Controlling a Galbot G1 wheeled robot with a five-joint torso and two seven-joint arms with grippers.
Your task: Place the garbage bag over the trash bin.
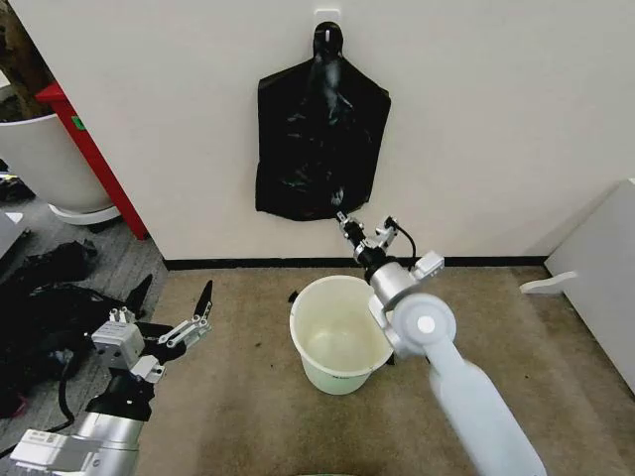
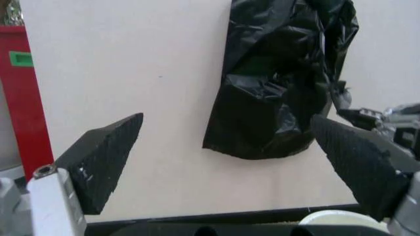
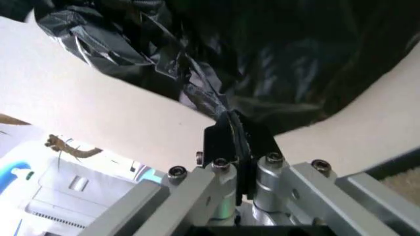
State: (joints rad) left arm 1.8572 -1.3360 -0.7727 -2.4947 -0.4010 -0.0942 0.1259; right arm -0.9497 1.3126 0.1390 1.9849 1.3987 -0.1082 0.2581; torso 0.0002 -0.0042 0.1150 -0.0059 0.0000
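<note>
Pinching the garbage bag's (image 1: 319, 139) lower edge at frame centre, my right tool (image 1: 342, 220) is clamped tight. I'd pull gently off the hook (image 1: 327, 32) toward the trash bin (image 1: 340, 332); the left tool (image 1: 171, 297) gapes empty, lower left.

Glossy black garbage bag (image 1: 319, 139) against a cream wall (image 1: 496, 119); white trash bin (image 1: 340, 335), cream inside, on tan carpet (image 1: 248, 397).

Head cam: high, looking down and forward at floor and wall. Left wrist cam: low, faces wall, mid-range. Right wrist cam: close, aimed up. All three share the garbage bag (image 1: 319, 139) (image 2: 279, 83) (image 3: 262, 59).
</note>
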